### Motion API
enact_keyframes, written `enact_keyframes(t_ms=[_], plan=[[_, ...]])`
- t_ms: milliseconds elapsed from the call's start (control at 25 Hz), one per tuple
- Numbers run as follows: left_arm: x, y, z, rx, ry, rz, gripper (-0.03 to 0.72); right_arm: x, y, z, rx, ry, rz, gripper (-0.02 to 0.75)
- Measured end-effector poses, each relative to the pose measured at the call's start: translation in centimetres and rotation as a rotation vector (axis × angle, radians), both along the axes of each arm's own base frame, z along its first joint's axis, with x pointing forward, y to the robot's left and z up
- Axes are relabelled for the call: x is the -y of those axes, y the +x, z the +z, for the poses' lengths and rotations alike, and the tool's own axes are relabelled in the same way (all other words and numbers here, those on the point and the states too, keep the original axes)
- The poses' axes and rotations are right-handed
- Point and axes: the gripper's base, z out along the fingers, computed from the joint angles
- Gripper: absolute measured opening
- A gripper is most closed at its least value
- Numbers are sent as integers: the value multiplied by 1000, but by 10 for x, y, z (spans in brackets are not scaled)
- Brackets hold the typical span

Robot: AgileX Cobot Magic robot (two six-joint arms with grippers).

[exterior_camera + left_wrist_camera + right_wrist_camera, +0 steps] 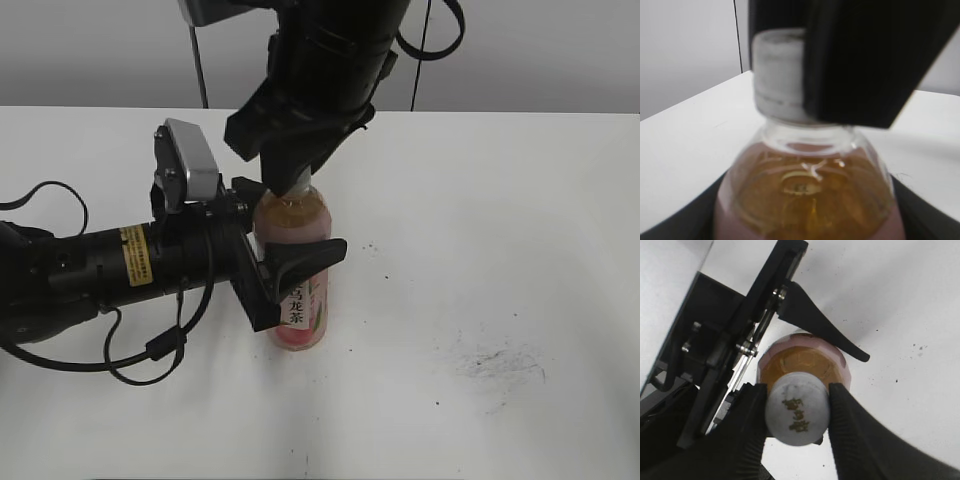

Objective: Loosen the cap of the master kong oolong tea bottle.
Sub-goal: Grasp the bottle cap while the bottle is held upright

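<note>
One tall clear plastic bottle of amber-pink tea with a pink label (297,262) stood upright on the white table (500,260), a touch toward 7 o'clock of the table's middle in the exterior view. One small round white plastic screw cap (797,408) sat on its neck, gold characters printed on top.

Two grippers were on it. The left gripper (290,265), black and coming in level from 9 o'clock, was clamped around the bottle's body, one finger (305,258) lying across the label and the other hidden behind the bottle. In the right wrist view the finger behind the bottle showed at 1 o'clock of the cap. The right gripper (797,412) came straight down from 12 o'clock, and its two ribbed black fingers (747,415) pressed the cap from both sides: closed on it, no gap showing.

In the left wrist view the cap looked blurred, half covered by a black finger at 3 o'clock.

Dark specks and one scuffed smudge (497,362) marked the table at 4 o'clock of the bottle.
</note>
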Motion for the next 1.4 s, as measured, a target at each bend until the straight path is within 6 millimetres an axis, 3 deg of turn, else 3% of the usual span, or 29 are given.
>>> enact_keyframes(t_ms=[280, 720, 1240, 1400], plan=[[0, 0, 0, 1, 0, -2, 446, -1, -1, 0, -21, 13, -14, 375], [0, 0, 0, -1, -1, 1, 446, -2, -1, 8, -21, 28, -40, 385], [0, 0, 0, -1, -1, 1, 446, -2, -1, 8, -19, 26, -40, 361], [0, 0, 0, -1, -1, 0, 446, -1, 1, 8, -7, 13, -40, 279]])
